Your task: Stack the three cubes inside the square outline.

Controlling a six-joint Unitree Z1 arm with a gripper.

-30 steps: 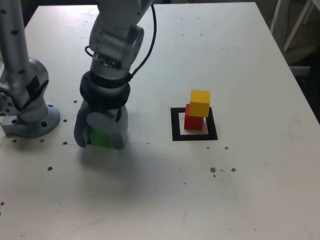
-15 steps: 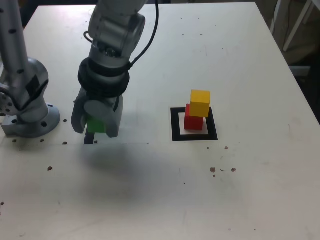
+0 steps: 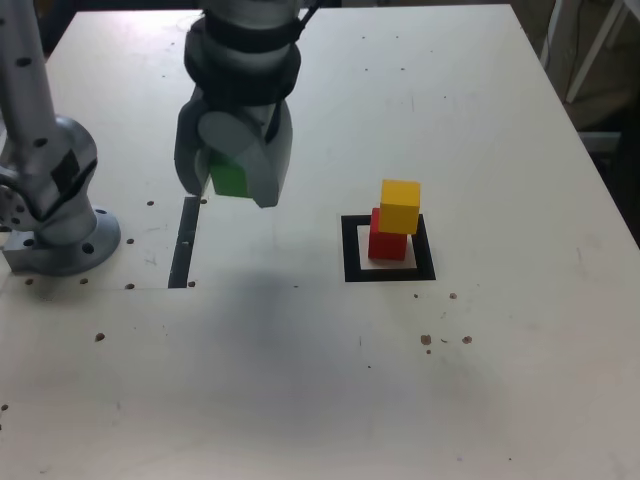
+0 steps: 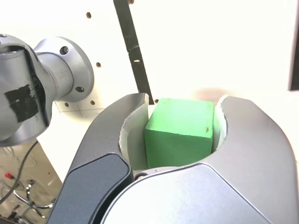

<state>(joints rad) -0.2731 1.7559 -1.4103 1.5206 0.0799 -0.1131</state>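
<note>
The hand (image 4: 180,128) is closing snugly on the green cube (image 4: 178,133), seemingly holding it above the bench (image 3: 330,380); the yellow cube (image 3: 400,207) is resting on the red one (image 3: 387,244).

The gripper (image 3: 232,180) is raised above the table (image 3: 330,380) in the left half of the exterior view, with the green cube (image 3: 231,180) held between its fingers. The black strip (image 3: 184,243) lies on the table to the left of the gripper, running from near to far. The arm base (image 3: 62,230) stands at the far left, beside the strip and apart from it. The black square outline (image 3: 353,272) lies flat to the right of the gripper. The red cube (image 3: 387,243) sits inside the outline. The yellow cube (image 3: 400,206) rests on top of the red cube.
</note>
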